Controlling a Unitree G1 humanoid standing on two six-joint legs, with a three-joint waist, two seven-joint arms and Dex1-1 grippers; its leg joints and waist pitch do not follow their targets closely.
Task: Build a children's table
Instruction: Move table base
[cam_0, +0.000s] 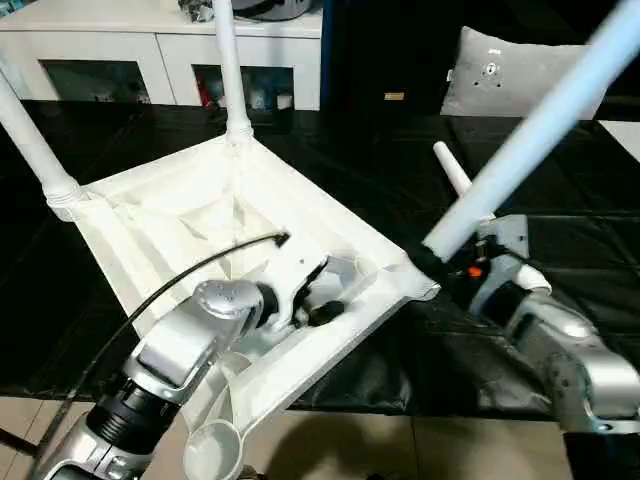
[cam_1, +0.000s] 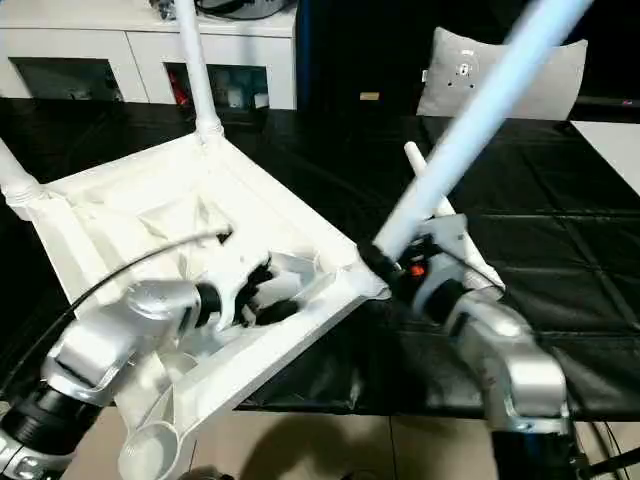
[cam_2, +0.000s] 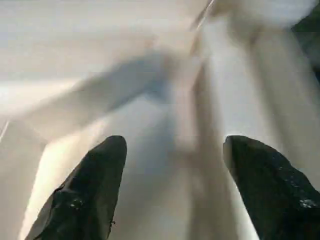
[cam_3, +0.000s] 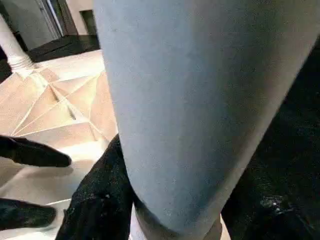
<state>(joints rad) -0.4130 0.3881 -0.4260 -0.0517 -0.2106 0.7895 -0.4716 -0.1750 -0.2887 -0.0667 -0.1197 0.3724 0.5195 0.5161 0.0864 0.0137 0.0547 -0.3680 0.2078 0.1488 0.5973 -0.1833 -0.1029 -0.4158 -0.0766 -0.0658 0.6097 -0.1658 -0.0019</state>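
**Third leg going in, one socket still empty**

Left eye view: the children's table (cam_0: 190, 215) lies upside down and tilted on the black surface (cam_0: 590, 250), its X-ribbed underside facing up. Two legs (cam_0: 228, 60) already stand in the far corner sockets, rising up and away from the camera. A third leg (cam_0: 540, 125) sits at the right-hand corner, its long axis slanting up and to the right. The right end effector (cam_0: 450, 262) is clamped round its base. The near corner socket (cam_0: 212, 448) is empty, and a fourth leg (cam_0: 452, 168) lies flat on the surface behind the right arm, so I judge the build a little past halfway.

Right eye view: the left end effector (cam_1: 262, 295) reaches into the ribbed underside.

Left wrist view: its black fingers (cam_2: 85, 195) stand spread over white plastic, grasping nothing.

Right wrist view: one black finger (cam_3: 102, 195) presses against the third leg's thick end.
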